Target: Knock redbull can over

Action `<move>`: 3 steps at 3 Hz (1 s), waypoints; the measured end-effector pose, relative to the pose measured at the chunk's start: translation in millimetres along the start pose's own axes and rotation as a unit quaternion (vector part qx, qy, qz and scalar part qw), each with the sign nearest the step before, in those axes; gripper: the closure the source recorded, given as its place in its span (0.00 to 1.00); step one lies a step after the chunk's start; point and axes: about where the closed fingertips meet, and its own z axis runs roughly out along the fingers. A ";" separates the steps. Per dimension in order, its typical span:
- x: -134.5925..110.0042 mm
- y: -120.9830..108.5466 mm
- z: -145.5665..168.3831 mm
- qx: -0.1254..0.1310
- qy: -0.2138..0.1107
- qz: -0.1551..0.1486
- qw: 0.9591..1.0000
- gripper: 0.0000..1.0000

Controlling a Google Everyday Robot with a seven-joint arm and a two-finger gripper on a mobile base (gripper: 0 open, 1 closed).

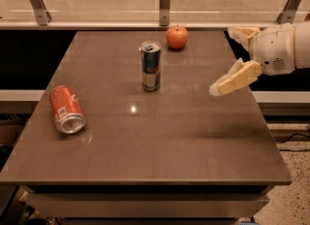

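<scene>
Hand (pixel 224 61) at right edge, arm cut off
</scene>
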 end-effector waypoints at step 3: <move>-3.1 -4.5 38.5 -0.026 -0.040 0.002 0.999 0.00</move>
